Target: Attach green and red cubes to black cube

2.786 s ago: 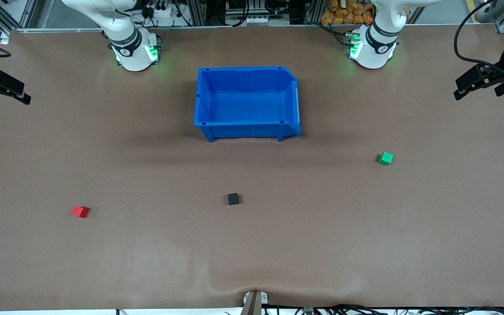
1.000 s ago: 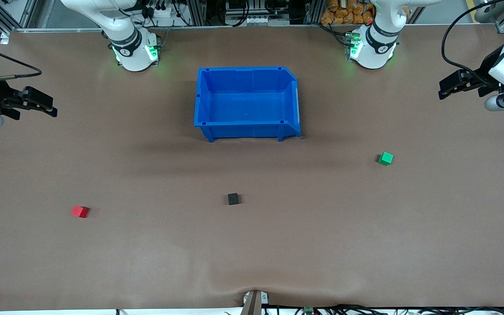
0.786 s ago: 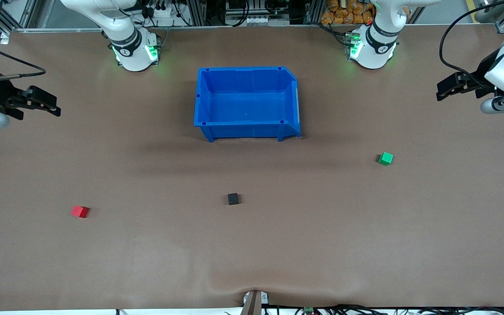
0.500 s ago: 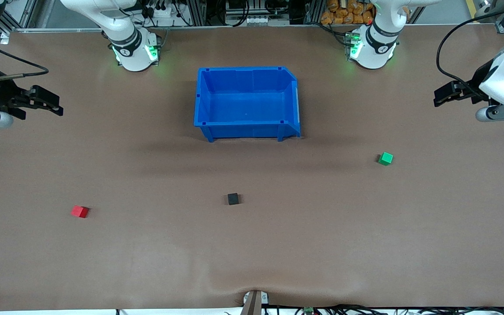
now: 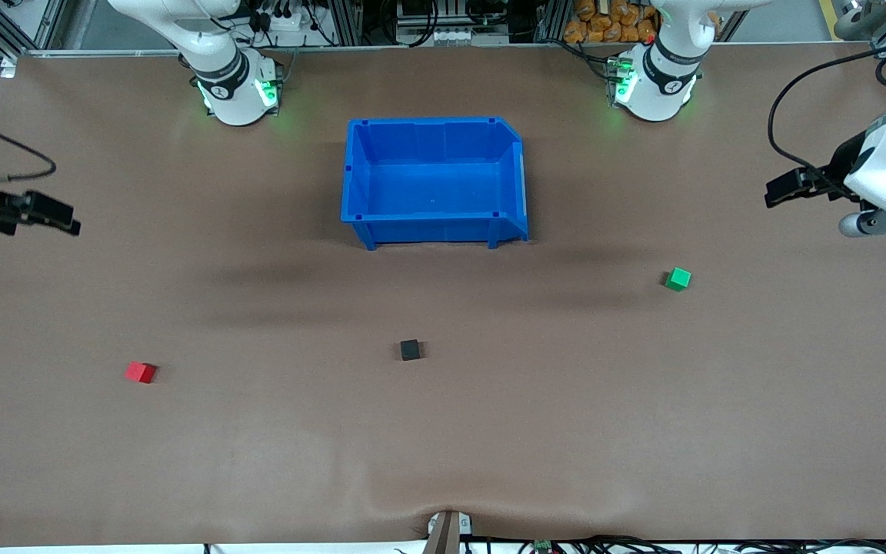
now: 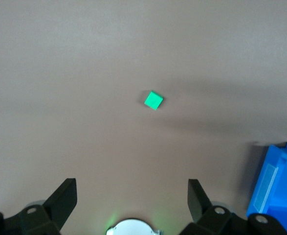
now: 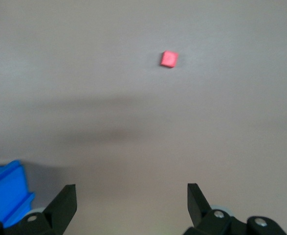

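The black cube point(image 5: 410, 350) sits on the brown table, nearer the front camera than the blue bin. The green cube point(image 5: 677, 278) lies toward the left arm's end; it also shows in the left wrist view point(image 6: 153, 100). The red cube point(image 5: 140, 372) lies toward the right arm's end; it also shows in the right wrist view point(image 7: 169, 58). My left gripper point(image 5: 777, 191) is open and empty, up in the air over the table's left-arm end, apart from the green cube. My right gripper point(image 5: 66, 221) is open and empty, over the table's right-arm end, apart from the red cube.
An empty blue bin point(image 5: 434, 225) stands mid-table between the two arm bases; a corner of it shows in the left wrist view point(image 6: 276, 190) and in the right wrist view point(image 7: 5, 191). Cables and equipment line the table's edge by the bases.
Both grippers have come in from the table's ends and lowered in the front view, the right one toward the red cube's end, the left one toward the green cube's. The cubes have not moved.
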`<state>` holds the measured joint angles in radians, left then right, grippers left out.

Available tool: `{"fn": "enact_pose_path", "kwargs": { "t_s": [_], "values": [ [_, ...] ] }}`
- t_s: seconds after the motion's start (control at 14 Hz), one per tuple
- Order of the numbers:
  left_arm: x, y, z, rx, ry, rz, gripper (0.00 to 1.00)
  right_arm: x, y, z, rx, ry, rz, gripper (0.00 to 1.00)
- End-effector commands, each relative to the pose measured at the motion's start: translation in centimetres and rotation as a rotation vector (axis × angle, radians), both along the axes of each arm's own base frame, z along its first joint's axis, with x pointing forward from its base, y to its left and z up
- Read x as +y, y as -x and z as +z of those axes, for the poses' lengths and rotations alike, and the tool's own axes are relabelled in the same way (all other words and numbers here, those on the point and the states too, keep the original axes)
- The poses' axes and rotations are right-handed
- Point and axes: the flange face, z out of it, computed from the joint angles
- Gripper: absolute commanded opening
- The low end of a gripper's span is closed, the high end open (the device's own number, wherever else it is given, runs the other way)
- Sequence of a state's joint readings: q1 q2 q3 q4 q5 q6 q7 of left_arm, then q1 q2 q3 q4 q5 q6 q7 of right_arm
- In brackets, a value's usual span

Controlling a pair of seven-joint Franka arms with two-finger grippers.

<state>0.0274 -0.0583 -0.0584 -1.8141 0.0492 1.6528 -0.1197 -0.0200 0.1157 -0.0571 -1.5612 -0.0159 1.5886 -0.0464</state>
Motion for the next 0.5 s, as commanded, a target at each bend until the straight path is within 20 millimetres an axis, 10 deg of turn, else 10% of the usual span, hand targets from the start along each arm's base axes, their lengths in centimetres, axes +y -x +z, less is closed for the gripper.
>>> {"fn": "enact_pose_path", "kwargs": {
  "t_s": [0.0,0.43],
  "values": [
    [0.1,0.2,-1.5,-0.024,-0.003,-0.004,1.00,-1.7,-2.2,-3.2,0.017,0.033,-0.032,1.00],
    [1.3,-0.1,-4.9,-0.049,-0.001,0.013,1.00,-1.3,-5.5,-12.7,0.033,0.044,-0.172,1.00]
  ]
}}
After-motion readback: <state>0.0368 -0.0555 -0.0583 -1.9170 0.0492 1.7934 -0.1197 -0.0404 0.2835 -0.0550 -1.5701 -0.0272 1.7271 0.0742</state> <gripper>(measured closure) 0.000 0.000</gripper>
